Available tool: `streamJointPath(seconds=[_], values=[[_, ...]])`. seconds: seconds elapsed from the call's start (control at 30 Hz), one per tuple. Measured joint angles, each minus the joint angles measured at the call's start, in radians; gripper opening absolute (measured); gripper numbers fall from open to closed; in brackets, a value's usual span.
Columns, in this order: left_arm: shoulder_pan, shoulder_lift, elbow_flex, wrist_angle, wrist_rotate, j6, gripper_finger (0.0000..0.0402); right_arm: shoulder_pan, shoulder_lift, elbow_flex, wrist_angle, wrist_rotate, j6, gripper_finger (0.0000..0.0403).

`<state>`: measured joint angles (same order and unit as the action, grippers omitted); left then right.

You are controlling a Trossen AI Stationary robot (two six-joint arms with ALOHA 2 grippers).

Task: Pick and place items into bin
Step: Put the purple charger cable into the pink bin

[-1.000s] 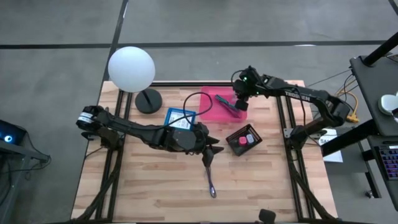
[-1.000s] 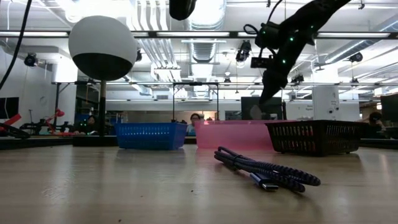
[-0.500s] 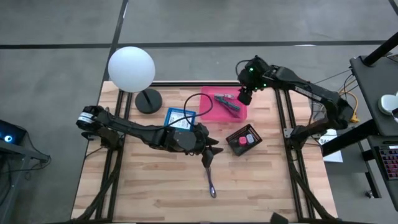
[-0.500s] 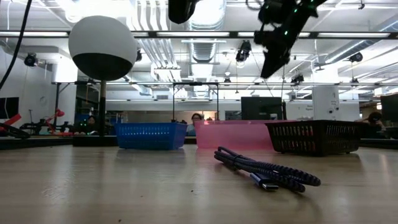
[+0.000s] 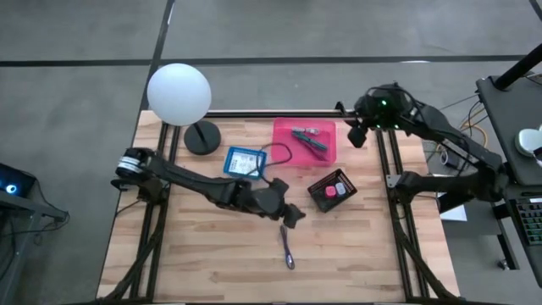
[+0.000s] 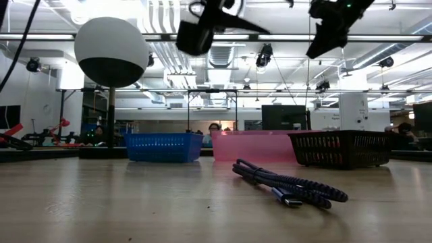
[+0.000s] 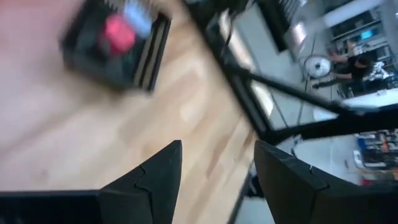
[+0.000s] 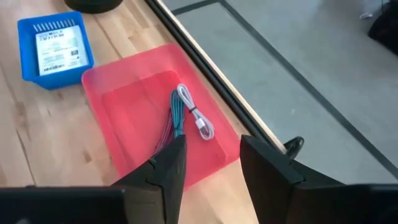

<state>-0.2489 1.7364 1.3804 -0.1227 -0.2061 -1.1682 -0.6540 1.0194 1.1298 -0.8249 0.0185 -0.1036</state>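
High view: your left gripper (image 5: pixel 295 215) mid-worktop (image 5: pixel 212 254), jaws apart, empty; purple cable (image 5: pixel 287 247) lies at its 6 o'clock. Right gripper (image 5: pixel 356 135) off pink bin (image 5: pixel 284 152), at bin's 3 o'clock; cables (image 5: pixel 309 140) inside bin.
Low view: purple cable flat on worktop.
Right wrist: jaws apart, empty, above bin edge.

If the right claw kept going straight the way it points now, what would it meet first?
Probably the pink bin: in its wrist view the right claw looks past open fingers at that bin's near edge, where cables lie. Depth is unclear, but nothing shows in between.
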Motion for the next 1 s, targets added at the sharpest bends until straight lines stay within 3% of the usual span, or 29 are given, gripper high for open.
streamJointPath(seconds=[0.13,0.27,0.43,0.6,1.0], values=[[-0.002,0.056,0.000,-0.007,0.067,-0.125,0.0184,0.000,-0.073,-0.066,0.002,0.000,0.000,0.0137],[-0.007,0.092,0.020,-0.114,0.093,-0.228,0.0184,0.000,-0.112,-0.121,0.009,0.000,0.024,0.0139],[-0.016,0.106,0.041,-0.269,0.108,-0.361,0.0184,0.001,-0.117,-0.161,0.020,0.000,0.052,0.0133],[-0.032,0.107,0.030,-0.316,0.119,-0.475,0.0184,0.002,-0.107,-0.185,0.043,-0.001,0.058,0.0128],[-0.041,0.107,-0.041,-0.320,0.105,-0.582,0.0184,0.002,-0.095,-0.187,0.067,-0.023,0.079,0.0127]])
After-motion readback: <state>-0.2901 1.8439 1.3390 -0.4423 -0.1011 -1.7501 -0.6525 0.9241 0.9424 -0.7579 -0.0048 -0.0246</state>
